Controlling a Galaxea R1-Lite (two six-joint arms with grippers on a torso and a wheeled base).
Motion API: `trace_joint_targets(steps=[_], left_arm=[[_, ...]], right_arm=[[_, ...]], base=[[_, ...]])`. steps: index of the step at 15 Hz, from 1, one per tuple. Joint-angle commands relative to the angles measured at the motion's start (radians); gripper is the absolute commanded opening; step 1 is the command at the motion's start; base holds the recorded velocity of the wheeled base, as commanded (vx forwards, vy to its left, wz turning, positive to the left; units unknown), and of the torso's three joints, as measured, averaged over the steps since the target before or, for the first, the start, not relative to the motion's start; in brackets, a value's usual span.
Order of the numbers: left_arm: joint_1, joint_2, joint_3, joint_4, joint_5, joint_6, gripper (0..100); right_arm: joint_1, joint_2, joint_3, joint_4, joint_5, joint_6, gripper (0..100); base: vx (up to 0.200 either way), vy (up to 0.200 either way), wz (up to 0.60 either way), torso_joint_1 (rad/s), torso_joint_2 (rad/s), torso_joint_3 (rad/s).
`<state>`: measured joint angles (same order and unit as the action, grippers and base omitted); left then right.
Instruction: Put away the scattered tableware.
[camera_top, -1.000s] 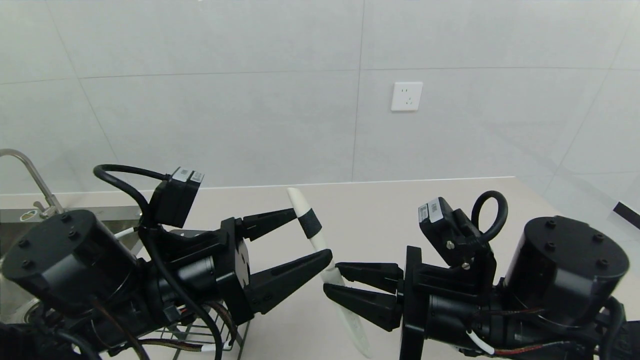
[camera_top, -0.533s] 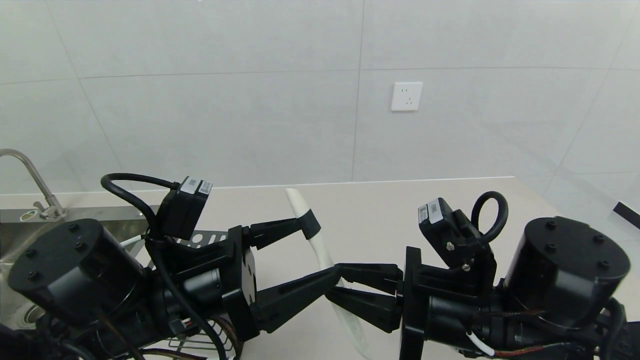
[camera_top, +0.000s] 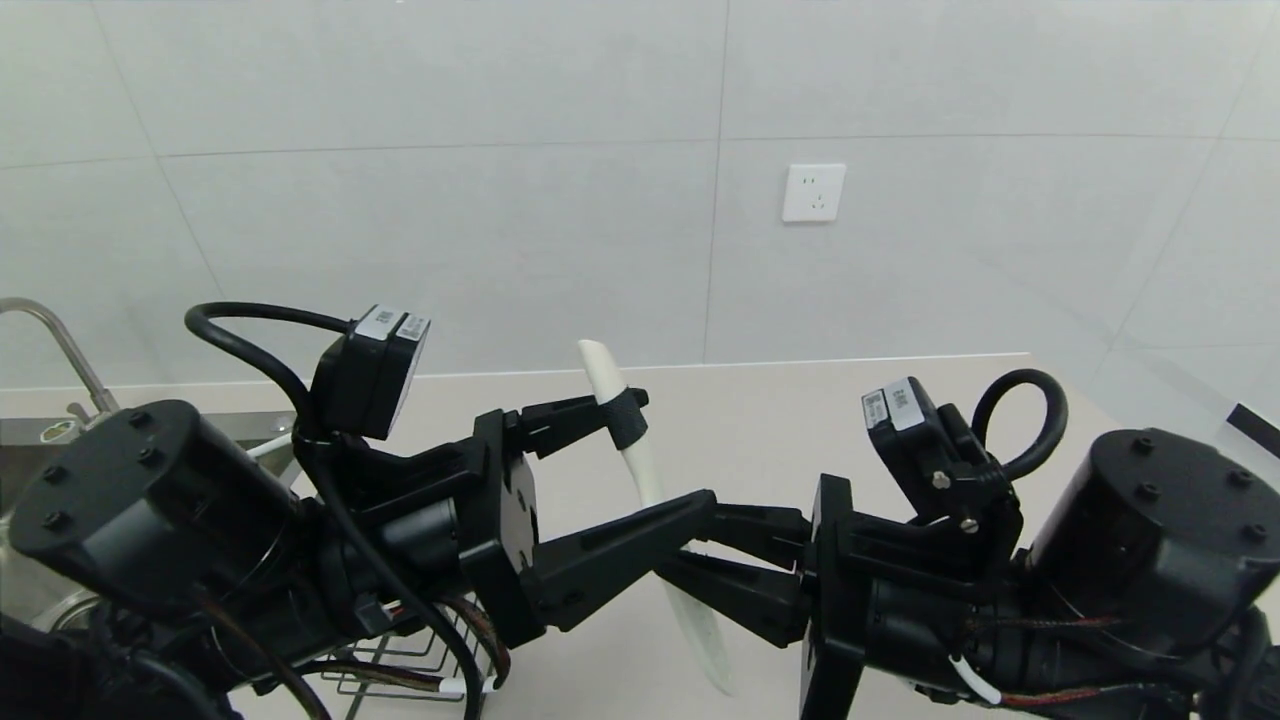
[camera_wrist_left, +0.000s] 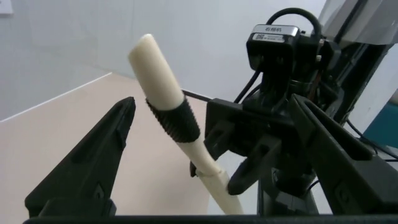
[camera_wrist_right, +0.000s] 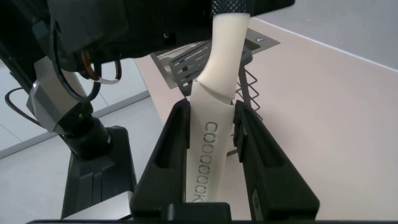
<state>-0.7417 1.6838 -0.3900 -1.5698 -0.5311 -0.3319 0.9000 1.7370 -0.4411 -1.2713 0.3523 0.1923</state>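
Head view: a white knife hangs in the air above a beige countertop, handle tilted up toward the tiled wall and blade pointing down toward the camera. The right gripper is clamped on the blade. The left gripper is spread wide with one finger on each side of the handle. Its upper finger lies against the handle's black band, though contact cannot be confirmed from this angle. A wire basket stands low on the robot's left, beneath the left arm. Most of it is covered by the arm, so its contents cannot be made out. Farther left are a steel sink and its faucet. A white socket is on the wall.

Left wrist view: the handle rises between the two parted fingers, with a gap on each side. Beyond it, the right gripper holds the knife lower down.

Right wrist view: both fingers press flat against the sides of the blade, which carries a row of printed letters. Past the blade, the basket's wire frame and a slotted metal plate sit on the counter near its edge. The inside of the basket is hidden.
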Motion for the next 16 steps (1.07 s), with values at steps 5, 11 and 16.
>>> trace_joint_targets(steps=[5,11,16], left_arm=[[-0.011,-0.006,-0.03,-0.001,0.0,0.002,0],[0.005,-0.004,-0.055,-0.001,0.002,0.002,0],[0.081,-0.006,-0.05,-0.001,0.011,0.005,0]], right_arm=[[0.011,0.003,-0.036,-0.007,-0.001,-0.004,0],[0.0,0.05,-0.074,-0.005,-0.015,-0.022,100],[-0.07,-0.053,0.051,-0.01,-0.105,-0.024,100]], base=[[0.0,0.0,0.0,0.0,0.0,0.0],[0.0,0.0,0.0,0.0,0.0,0.0],[0.0,0.0,0.0,0.0,0.0,0.0]])
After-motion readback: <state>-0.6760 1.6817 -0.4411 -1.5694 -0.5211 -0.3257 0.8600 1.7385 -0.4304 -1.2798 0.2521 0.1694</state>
